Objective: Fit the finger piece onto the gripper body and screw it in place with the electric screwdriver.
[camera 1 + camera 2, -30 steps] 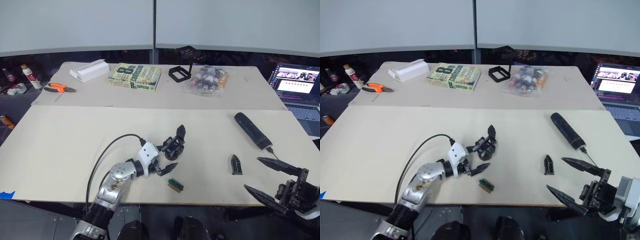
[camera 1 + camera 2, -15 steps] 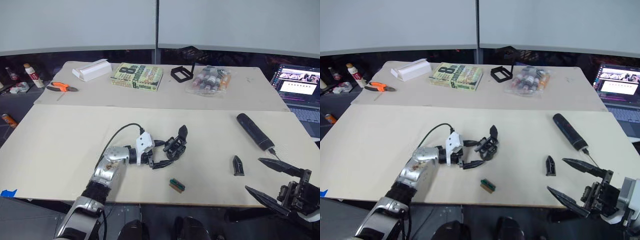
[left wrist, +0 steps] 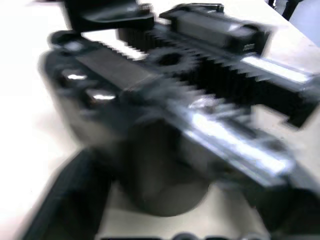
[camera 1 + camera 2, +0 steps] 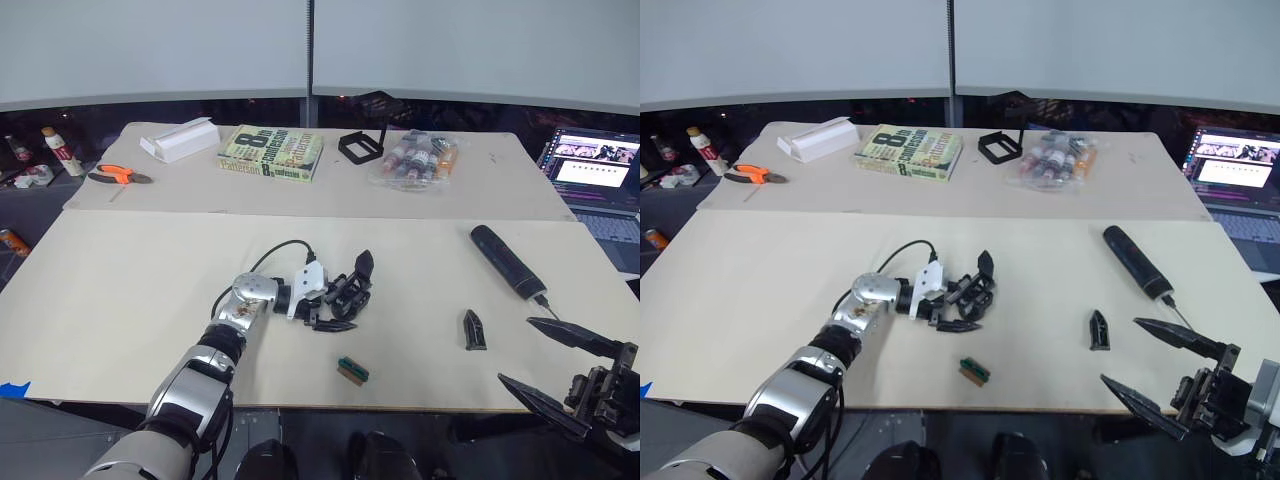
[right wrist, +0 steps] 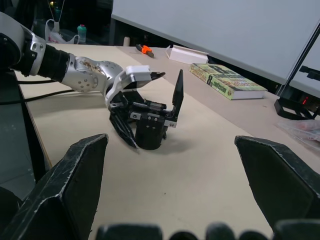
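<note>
The long beige table point(image 4: 130, 270) carries everything, with a second table point(image 4: 330, 190) butted against its far edge. On that far surface sit a green book point(image 4: 270, 153), a white box point(image 4: 178, 139), a bag of small bottles point(image 4: 415, 160), a black square wire frame point(image 4: 361, 146) and orange pliers point(image 4: 118, 176); a laptop point(image 4: 595, 170) glows at the far right.

The electric screwdriver point(image 4: 507, 261) lies on the right of the near table, bit toward the front edge. The left gripper point(image 4: 325, 305) reaches into the gripper body point(image 4: 350, 290) near the table's middle, its 2 fingers straddling the base, one each side; whether they actually squeeze it I cannot tell. The right gripper point(image 4: 560, 375) hovers at the front right corner, fingers spread wide, holding nothing.

The finger piece point(image 4: 473, 331) lies flat between the gripper body and the right gripper, near the screwdriver's tip. A tiny green-and-brown block point(image 4: 351, 371) rests near the front edge.
</note>
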Controlling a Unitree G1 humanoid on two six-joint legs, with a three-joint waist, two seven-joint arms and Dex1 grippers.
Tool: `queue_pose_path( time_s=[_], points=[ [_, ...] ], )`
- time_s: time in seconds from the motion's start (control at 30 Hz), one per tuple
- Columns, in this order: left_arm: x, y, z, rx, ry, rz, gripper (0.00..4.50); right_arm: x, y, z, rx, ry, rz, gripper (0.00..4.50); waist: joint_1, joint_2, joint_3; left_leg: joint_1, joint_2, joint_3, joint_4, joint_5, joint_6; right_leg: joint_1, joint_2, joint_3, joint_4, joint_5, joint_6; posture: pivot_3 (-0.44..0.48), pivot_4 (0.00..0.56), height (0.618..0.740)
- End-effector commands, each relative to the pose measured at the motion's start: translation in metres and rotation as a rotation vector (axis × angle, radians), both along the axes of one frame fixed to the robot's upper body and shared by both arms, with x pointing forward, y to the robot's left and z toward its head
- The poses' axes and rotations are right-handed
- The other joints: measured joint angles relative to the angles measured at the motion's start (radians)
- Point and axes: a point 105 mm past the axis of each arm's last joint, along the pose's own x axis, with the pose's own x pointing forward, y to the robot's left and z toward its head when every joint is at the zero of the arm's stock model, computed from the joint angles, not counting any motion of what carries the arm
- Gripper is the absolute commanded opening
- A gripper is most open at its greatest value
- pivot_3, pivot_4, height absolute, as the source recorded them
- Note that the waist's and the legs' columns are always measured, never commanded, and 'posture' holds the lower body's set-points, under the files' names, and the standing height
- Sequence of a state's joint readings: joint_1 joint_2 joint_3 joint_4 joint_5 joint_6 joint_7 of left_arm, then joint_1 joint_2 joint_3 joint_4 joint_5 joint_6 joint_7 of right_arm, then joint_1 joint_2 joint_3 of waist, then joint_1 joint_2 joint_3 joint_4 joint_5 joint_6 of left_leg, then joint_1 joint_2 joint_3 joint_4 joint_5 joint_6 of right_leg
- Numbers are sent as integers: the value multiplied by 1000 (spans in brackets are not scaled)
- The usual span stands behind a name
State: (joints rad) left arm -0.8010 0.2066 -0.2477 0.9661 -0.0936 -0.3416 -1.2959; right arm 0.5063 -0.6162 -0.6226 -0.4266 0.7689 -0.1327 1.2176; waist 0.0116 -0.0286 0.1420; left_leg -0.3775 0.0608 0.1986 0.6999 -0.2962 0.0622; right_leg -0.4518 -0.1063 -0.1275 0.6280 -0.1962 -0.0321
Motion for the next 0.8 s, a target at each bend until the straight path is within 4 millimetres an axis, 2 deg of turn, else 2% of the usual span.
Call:
queue_pose_path(
  time_s=[0.03, 0.23, 0.4, 0.57, 0.8],
  points=[
    [1, 3, 4, -8, -32, -7, 2345, -3, 1, 12, -11, -43, -6, 4500, -1, 0, 0, 0, 0, 0, 0, 0, 0, 0, 0, 0, 0, 0, 0, 0, 150, 740],
    [-1, 7, 15, -150, -37, 97, 2345, 1, 4, 12, -5, -44, 0, 4500, -6, 0, 0, 0, 0, -1, 0, 0, 0, 0, 0, 0, 0, 0, 0, 0, 150, 740],
    [-15, -1, 24, -220, -9, 228, 2345, 4, 7, 10, 8, -20, 22, 4500, -1, 0, 0, 0, 0, -1, 1, 1, -1, 0, 0, 0, 0, 0, 0, 0, 150, 740],
    [-25, -12, 18, -168, -1, 299, 2345, 9, 12, 6, 23, 24, 38, 4500, 5, 0, 0, -2, 0, -2, 2, 1, -1, 0, -1, 0, 1, 0, 0, 0, 150, 740],
    [-21, -22, 9, -157, 6, 374, 2345, 14, 14, 4, 21, 38, 30, 4500, 9, 0, 0, -2, 0, -2, 3, 1, -1, 0, -1, 0, 1, 0, 0, 0, 150, 740]
  ],
)
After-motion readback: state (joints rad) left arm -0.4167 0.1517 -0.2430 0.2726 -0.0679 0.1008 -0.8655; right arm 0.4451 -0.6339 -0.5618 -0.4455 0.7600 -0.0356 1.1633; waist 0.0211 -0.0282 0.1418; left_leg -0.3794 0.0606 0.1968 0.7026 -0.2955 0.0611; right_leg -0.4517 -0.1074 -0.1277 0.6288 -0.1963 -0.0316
